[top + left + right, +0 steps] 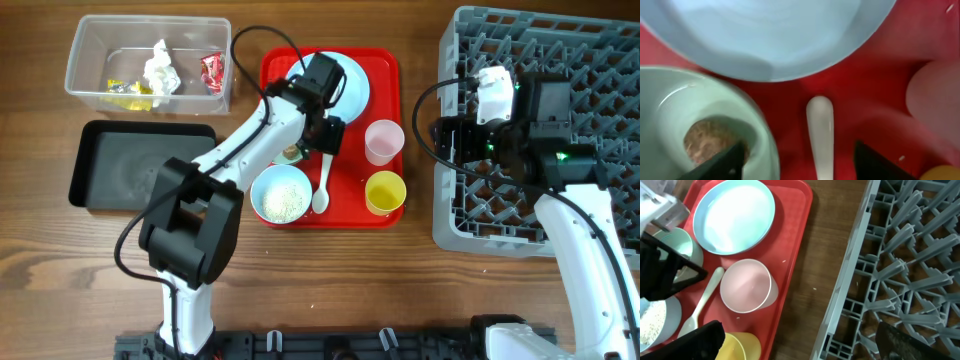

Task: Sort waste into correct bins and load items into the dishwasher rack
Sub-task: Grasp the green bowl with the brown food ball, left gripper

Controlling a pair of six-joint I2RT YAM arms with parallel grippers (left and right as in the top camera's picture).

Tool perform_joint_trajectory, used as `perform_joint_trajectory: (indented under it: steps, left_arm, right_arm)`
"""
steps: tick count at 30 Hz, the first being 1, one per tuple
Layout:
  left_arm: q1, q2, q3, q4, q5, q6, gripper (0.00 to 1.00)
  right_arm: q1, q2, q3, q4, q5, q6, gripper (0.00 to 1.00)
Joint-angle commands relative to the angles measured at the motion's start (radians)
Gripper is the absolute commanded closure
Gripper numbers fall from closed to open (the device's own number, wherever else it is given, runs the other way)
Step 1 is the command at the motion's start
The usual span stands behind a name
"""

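Left end effector [797,152] is hovering spread over the tray [880,75]. The lump [705,141] is sitting in the bowl [670,95] under its left finger [725,161], the spoon [820,130] lying lengthwise between, so a leftward shift is looking necessary.

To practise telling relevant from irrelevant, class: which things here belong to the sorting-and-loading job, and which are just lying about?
Job: tub, black tray, yellow wrapper, red wrapper, tissue, brown lump, rice, plate, rice bowl, lump bowl, pink cup, yellow cup, spoon, rack.

Lying about: red tray, table.
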Motion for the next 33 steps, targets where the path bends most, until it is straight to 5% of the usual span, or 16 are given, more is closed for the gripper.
perform_joint_trajectory:
  steps: [1,5,8,14,18,25,33]
  left_arm:
    - [0.003,0.001,-0.065,0.079,0.013,-0.02,0.43]
    - [0.003,0.001,-0.112,0.125,0.012,-0.021,0.68]
    - [0.003,0.001,-0.119,0.126,0.008,-0.02,0.96]
    - [0.004,-0.06,-0.074,0.082,0.009,-0.02,0.96]
    - [0.039,-0.272,-0.051,0.003,0.009,-0.053,0.96]
    - [0.37,-0.396,-0.09,-0.326,0.032,-0.055,0.96]
    - [1.039,-0.392,-0.388,-0.2,0.831,0.402,0.96]
  right_arm:
    - [0.0,0.004,0.017,0.0,-0.014,0.015,0.0]
    - [0.0,0.004,0.017,-0.003,-0.014,0.014,0.0]
    - [0.0,0.004,0.017,-0.003,-0.014,0.014,0.0]
    - [0.0,0.004,0.017,-0.005,-0.014,0.014,0.0]
    - [0.0,0.004,0.017,-0.005,-0.014,0.014,0.0]
    - [0.0,0.004,0.017,-0.005,-0.014,0.015,0.0]
    - [0.0,0.004,0.017,-0.003,-0.014,0.015,0.0]
